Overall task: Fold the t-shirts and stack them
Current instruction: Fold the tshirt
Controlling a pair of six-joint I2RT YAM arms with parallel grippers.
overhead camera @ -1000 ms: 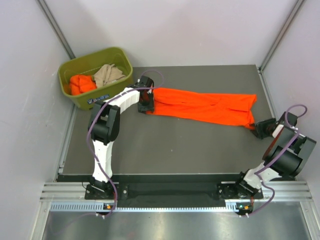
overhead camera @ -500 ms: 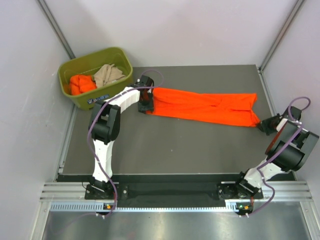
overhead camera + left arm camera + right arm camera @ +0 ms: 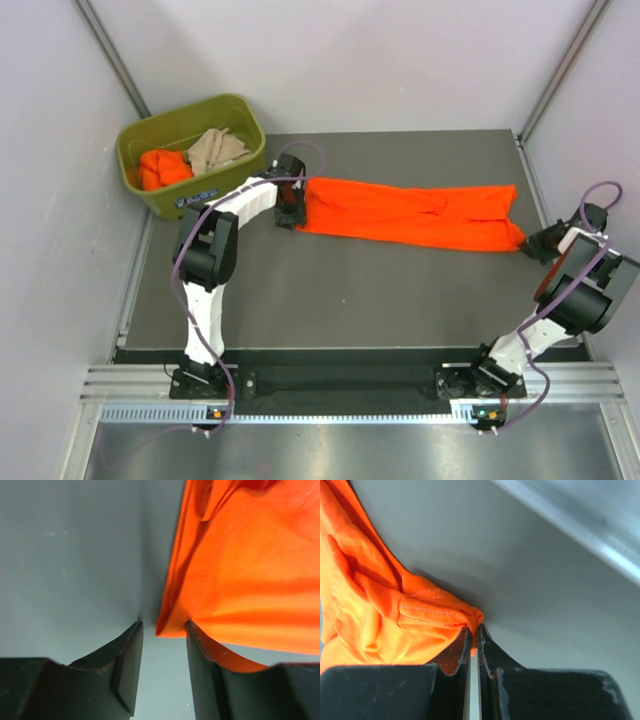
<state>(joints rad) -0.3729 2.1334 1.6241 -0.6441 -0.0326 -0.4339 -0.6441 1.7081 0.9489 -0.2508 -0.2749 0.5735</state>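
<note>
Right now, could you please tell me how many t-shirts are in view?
3. One orange t-shirt lies stretched out on the table; a second orange one and a beige one sit bunched in the green bin. More may be hidden beneath those.

Item one, my left arm (image 3: 205, 310): white moulded link shells alternating with black cylindrical joint housings, a thin purple cable (image 3: 180, 268) hanging in loose loops along it, and a black base block (image 3: 200, 380). Item two, my right arm (image 3: 530, 340): the same white shells, a large black round joint housing (image 3: 585, 303), and a matching purple lead (image 3: 600, 190). Item three, my left gripper (image 3: 164, 625): two matte black fingers (image 3: 125, 665) with tapered, curved tips and flat inner faces. Item four, my right gripper (image 3: 474, 630): a like black finger pair (image 3: 454, 655), their inner faces speckled with pale scuffing.
</note>
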